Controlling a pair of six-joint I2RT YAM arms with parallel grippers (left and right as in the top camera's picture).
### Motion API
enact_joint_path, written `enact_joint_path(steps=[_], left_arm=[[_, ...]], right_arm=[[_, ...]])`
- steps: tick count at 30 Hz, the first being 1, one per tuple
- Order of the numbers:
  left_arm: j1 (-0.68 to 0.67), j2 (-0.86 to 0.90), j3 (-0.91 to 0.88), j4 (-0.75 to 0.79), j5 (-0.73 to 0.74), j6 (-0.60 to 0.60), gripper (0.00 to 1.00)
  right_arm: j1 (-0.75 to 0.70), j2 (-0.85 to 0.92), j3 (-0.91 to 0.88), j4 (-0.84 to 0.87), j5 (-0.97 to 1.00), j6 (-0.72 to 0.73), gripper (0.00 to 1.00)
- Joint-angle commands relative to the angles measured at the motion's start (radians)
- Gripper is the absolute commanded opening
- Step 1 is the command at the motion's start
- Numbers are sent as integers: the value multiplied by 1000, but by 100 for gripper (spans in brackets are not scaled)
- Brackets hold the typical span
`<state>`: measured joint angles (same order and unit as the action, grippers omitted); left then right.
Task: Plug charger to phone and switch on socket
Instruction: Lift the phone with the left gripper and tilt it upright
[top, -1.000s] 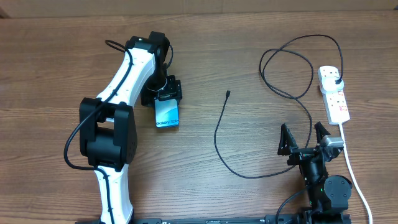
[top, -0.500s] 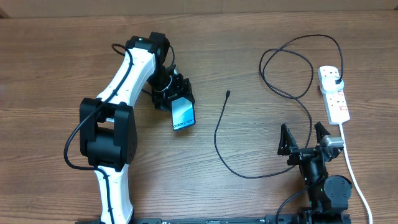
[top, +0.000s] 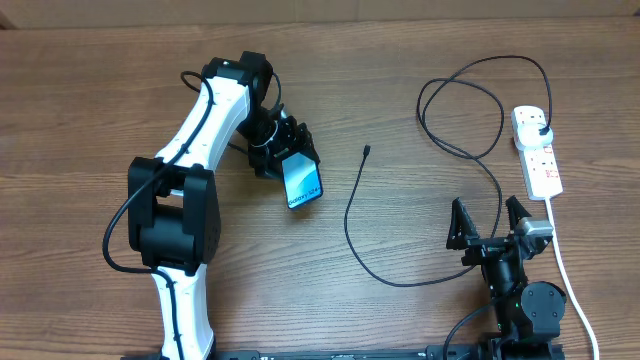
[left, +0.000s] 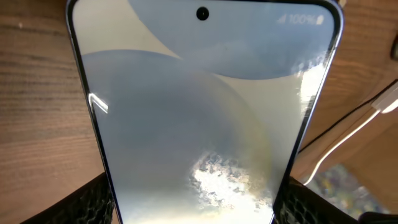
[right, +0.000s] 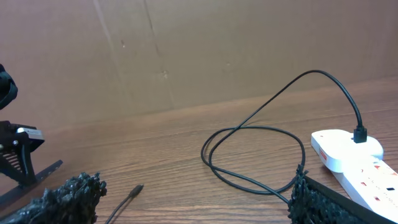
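Left gripper (top: 287, 158): closed on the far end of the phone (top: 302, 182), one finger on each long edge. Phone lies left of centre over the table (top: 90, 90), screen up, its near end angled to the right. Cannot tell whether it touches the wood. In the left wrist view the lit screen fills the frame, with a black textured pad (left: 92, 202) at each lower corner.

Right gripper (top: 489, 222): near right, jaws spread wide, nothing between them. It is well apart from the phone.

Charger (top: 348, 215): thin black cable loose on the table. Its connector tip (top: 367, 151) lies free near the phone on its right, not touching it. The cable curves nearward, runs right past the right gripper, loops at far right and ends in a black plug (top: 541, 129) seated in the far end of the socket (top: 540, 160).

Socket: white strip at the right edge, with its thick white cord (top: 566, 272) trailing nearward.
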<state>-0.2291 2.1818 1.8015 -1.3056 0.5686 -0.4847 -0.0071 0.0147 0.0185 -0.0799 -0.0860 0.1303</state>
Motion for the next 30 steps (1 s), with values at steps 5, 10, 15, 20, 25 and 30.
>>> enact_joint_path(steps=[5,10,15,20,25,30], left_arm=[[1,3,29,-22,62,-245,68],[1,3,29,-39,134,-312,68],[3,3,29,-68,234,-327,65],[29,3,29,-80,338,-324,65],[65,3,29,-84,428,-349,67],[93,3,29,-90,473,-386,68]], right_arm=[[-7,-12,-10,4,6,-5,100],[-7,-12,-10,4,6,-5,100],[-7,-12,-10,4,6,-5,100],[-7,-12,-10,4,6,-5,100],[-7,-12,-10,4,6,-5,100],[-7,-12,-10,5,6,-5,100]])
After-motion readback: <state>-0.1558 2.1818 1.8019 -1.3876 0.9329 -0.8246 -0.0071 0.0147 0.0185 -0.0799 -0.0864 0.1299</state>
